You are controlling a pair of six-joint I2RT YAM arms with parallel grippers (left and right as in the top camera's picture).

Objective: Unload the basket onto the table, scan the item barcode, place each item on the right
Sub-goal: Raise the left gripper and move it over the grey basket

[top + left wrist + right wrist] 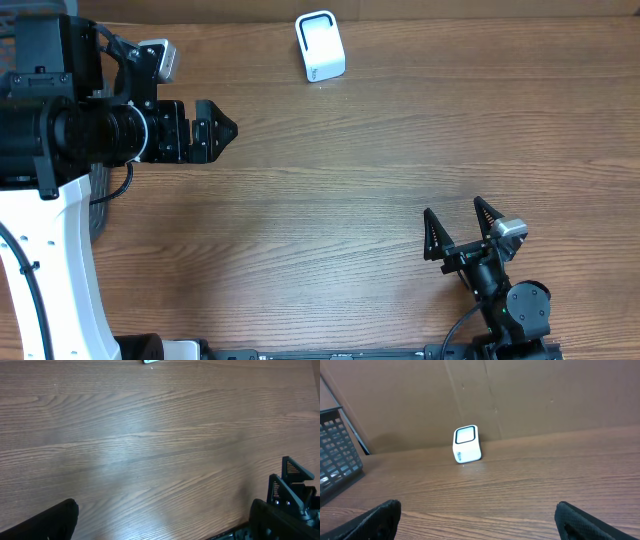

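The item and its barcode are out of view in every frame. A white box-shaped scanner (320, 47) stands at the table's far edge; the right wrist view shows it (467, 444) against the brown back wall, its dark-rimmed window facing me. My left gripper (222, 128) hangs at the upper left, pointing right. Its jaws are wide open over bare wood (162, 516). At the near right edge my right gripper (455, 212) points toward the scanner, open and empty (480, 514). The left wrist view also catches the right gripper (292, 482).
A dark wire basket (337, 455) stands at the table's left side, partly under my left arm (98, 205). A brown cardboard wall (530, 395) closes off the back. The wooden tabletop (330, 200) stretches between the two arms.
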